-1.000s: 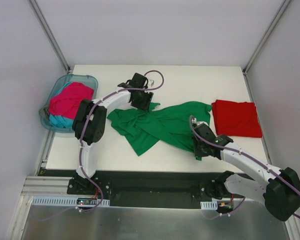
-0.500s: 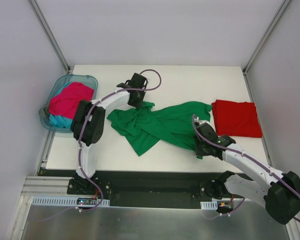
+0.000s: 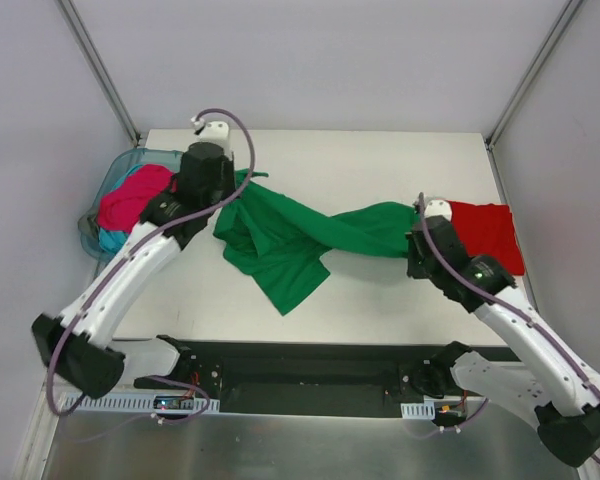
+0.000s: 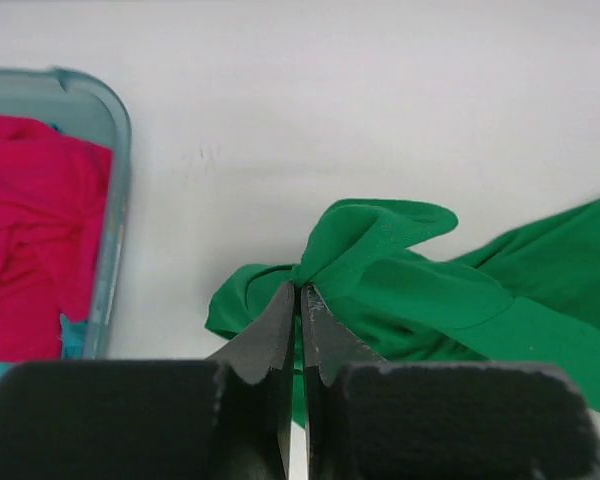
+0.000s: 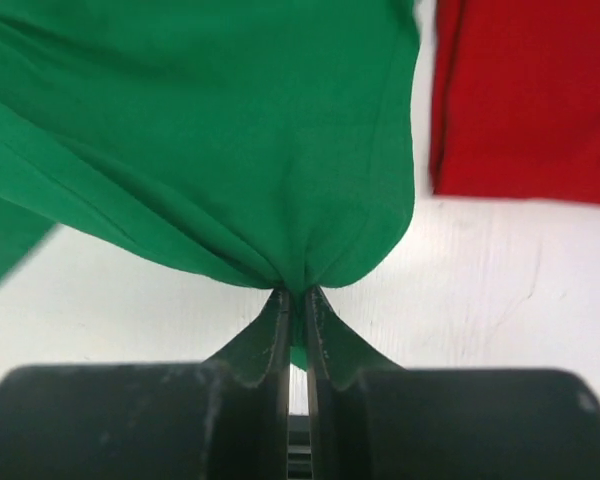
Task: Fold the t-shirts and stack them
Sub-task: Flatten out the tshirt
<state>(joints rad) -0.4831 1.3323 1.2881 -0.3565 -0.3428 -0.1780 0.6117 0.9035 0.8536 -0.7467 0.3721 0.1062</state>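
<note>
A bright green t-shirt [image 3: 290,235] hangs stretched between my two grippers above the white table [image 3: 380,160]. My left gripper [image 3: 232,182] is shut on one bunched edge of it near the bin; the pinch shows in the left wrist view [image 4: 300,287]. My right gripper [image 3: 417,238] is shut on another edge, seen in the right wrist view [image 5: 295,292]. The shirt's lower part [image 3: 285,285] still droops onto the table. A folded red t-shirt [image 3: 485,235] lies at the right, also in the right wrist view [image 5: 530,100]. Pink [image 3: 130,195] and teal [image 3: 108,240] shirts sit in the bin.
A translucent blue bin [image 3: 92,215] stands at the table's left edge, also in the left wrist view [image 4: 115,190]. White walls with metal posts enclose the back and sides. A black rail runs along the near table edge [image 3: 310,360].
Both arms have risen and pulled apart, lifting the green shirt off the table. The left gripper moved left and back toward the bin; the right moved back toward the red shirt.
</note>
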